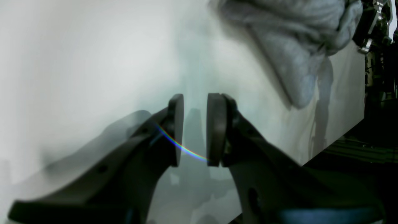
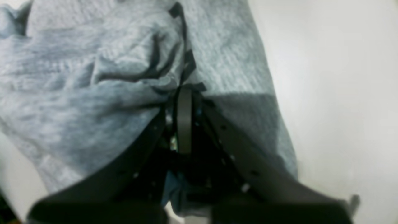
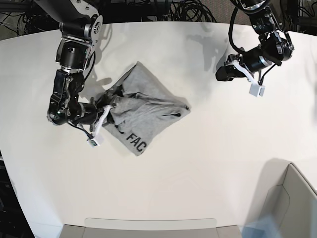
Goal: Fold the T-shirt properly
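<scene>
1. The shirt (image 3: 143,111) lies crumpled on the worktop (image 3: 208,163).
2. A gathered fold is pinched by the closed right tool (image 2: 184,93).
3. The left tool (image 1: 195,129) is parted, empty, well apart from it.

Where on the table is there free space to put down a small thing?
Bare table lies between the T-shirt and the left tool, and along the near edge. It is crowded at the shirt's left corner, where the right tool pinches the cloth.
</scene>
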Robot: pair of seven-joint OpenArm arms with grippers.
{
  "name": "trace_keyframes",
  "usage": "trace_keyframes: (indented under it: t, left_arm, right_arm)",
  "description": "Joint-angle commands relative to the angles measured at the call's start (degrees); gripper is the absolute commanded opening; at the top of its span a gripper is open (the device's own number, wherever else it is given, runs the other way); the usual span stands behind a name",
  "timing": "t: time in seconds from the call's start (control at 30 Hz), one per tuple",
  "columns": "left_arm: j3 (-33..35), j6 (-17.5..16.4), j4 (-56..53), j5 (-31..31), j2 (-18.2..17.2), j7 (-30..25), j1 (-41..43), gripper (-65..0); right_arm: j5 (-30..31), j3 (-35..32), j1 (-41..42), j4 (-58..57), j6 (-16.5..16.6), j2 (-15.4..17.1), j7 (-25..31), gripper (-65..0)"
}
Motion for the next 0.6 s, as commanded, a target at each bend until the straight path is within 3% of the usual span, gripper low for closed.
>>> trace_keyframes:
  t: [0.0,0.13,0.3,0.37,0.57]
  left_arm:
    - [0.00,-0.21,0.97,-1.15,-0.49,-0.79,-0.36,-51.4]
    - [0.00,-0.21,0.97,-1.15,-0.49,-0.79,-0.36,-51.4]
    - [0.00,-0.21,0.97,-1.15,-0.49,-0.79,-0.27,-51.4]
    - [0.00,-0.21,0.97,-1.15,-0.49,-0.79,-0.27,-51.4]
    - [0.00,-0.21,0.97,-1.15,-0.49,-0.79,-0.27,-51.4]
  right_arm:
    - [-2.52,0.15,1.46,0.89,0.62,0.66,-1.65,-65.0]
    - [-2.52,-0.03,1.90,1.42,0.62,0.75,-2.71,-65.0]
    - [-2.52,-1.70,1.90,7.57,0.62,0.40,-10.53,-65.0]
    - [-2.52,-4.42,1.72,10.91,0.62,0.40,-13.78,-65.0]
    - [-2.52,-14.01,-1.00,17.77,0.62,0.22,-14.00,-65.0]
